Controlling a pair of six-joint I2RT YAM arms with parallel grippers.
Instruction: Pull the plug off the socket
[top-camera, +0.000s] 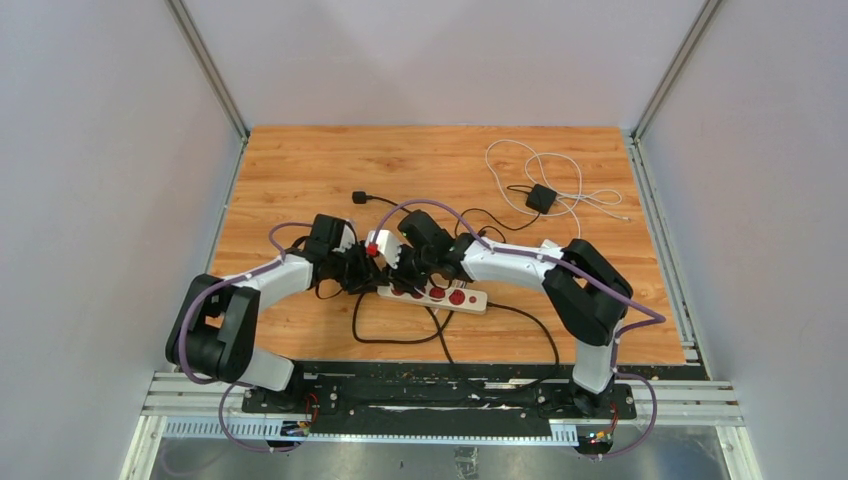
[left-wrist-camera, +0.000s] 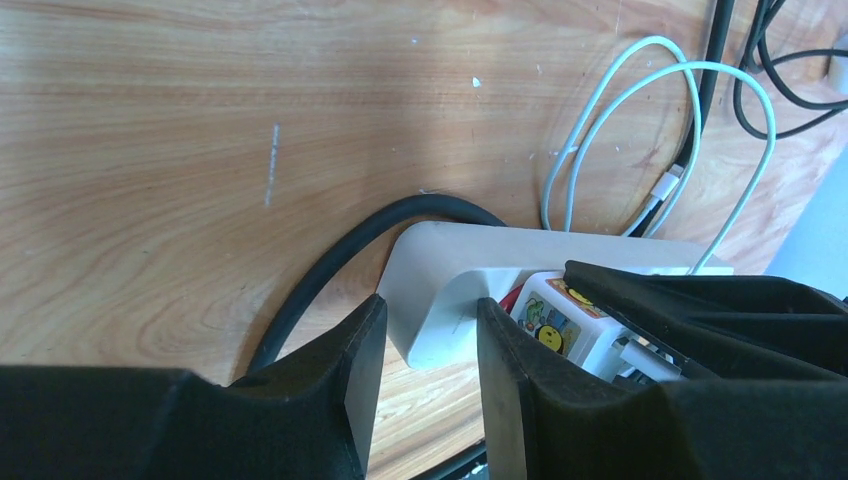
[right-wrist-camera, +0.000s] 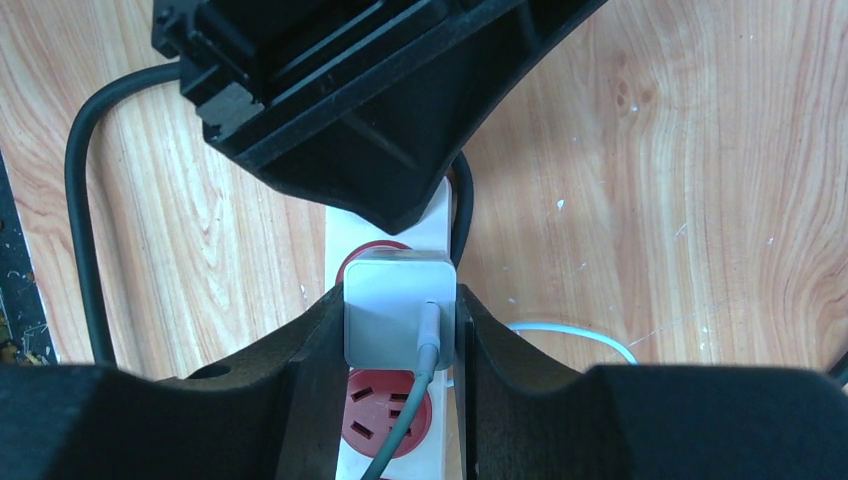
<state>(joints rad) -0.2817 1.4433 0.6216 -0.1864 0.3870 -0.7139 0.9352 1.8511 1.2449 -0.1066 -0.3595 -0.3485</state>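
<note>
The cream-white socket strip (top-camera: 445, 294) with red outlets lies mid-table. In the right wrist view it (right-wrist-camera: 440, 215) runs up the middle, with one red outlet (right-wrist-camera: 385, 415) bare. A white cube plug (right-wrist-camera: 398, 310) with a grey-white cable sits over the end outlet. My right gripper (right-wrist-camera: 400, 335) is shut on the plug's two sides. In the left wrist view the plug (left-wrist-camera: 560, 325) shows cartoon stickers. My left gripper (left-wrist-camera: 428, 345) is open over the strip's end (left-wrist-camera: 440, 285); its right finger (left-wrist-camera: 505, 370) is against the strip. Both grippers (top-camera: 360, 268) (top-camera: 398, 265) meet there.
The strip's thick black cord (top-camera: 400, 338) loops toward the near edge and curves past the strip's end (left-wrist-camera: 330, 265). A black adapter (top-camera: 541, 197) with loose white cable lies at the back right. A small black plug (top-camera: 360, 197) lies behind. White cable loops (left-wrist-camera: 640, 120) lie beyond the strip.
</note>
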